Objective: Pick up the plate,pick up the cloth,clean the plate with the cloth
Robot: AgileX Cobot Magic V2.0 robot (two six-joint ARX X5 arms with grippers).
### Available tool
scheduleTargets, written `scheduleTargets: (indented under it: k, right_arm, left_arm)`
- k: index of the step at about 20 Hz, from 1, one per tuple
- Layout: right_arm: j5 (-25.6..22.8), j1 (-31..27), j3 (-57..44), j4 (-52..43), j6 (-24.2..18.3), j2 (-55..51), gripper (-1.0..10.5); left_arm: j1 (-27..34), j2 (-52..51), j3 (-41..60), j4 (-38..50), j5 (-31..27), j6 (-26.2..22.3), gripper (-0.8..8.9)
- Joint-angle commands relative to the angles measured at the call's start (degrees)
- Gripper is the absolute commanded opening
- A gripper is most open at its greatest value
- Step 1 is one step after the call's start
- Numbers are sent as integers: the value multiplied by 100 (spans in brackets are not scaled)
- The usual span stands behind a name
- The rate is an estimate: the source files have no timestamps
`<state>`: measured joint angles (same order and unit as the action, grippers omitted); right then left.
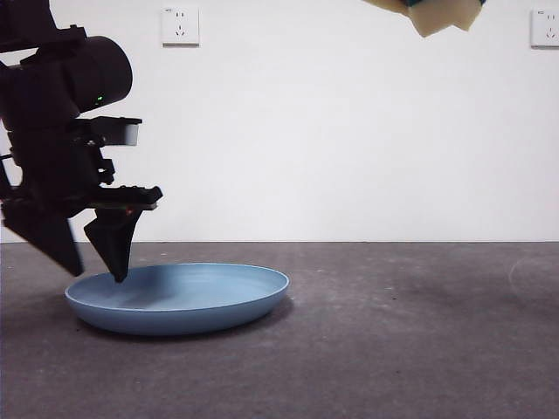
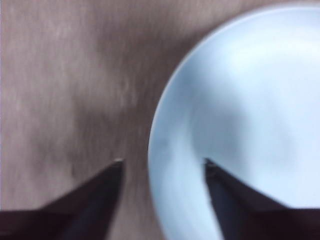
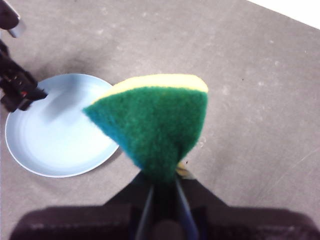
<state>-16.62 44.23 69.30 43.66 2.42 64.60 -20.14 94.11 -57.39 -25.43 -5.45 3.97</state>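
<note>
**Two grippers engaged, plate straddled and sponge held aloft**

Two grippers are seen at work. The grey table is occupied at about eight o'clock in the front view by the light-blue plate, which lies flat. Its rim is straddled by the spread jaws of the left gripper, one tip set inside the plate and one outside. The cloth, a yellow-and-green sponge, is pinched by the right gripper and held high at one o'clock.
</note>
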Motion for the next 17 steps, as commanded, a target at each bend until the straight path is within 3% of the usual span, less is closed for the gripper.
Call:
scheduleTargets:
  k: [1, 5, 11, 14, 17]
  right_arm:
    - [4, -55, -35, -33, 76, 245, -16]
    - [42, -334, -35, -33, 81, 901, -16]
    - [1224, -855, -35, -317, 92, 2511, -16]
    - [1233, -1047, -35, -715, 111, 3174, -16]
    - [1322, -1182, -35, -785, 181, 3650, 65]
  left_arm:
    - [-13, -138, -273, -474, -4, 79, 441]
    - [-186, -743, -739, -1056, 9, 101, 440]
    - [-496, -2026, -774, -1108, 527, 297, 440]
    - [-603, -2470, -774, -1252, 907, 354, 440]
    - [-669, -2693, -774, -1449, 911, 354, 440]
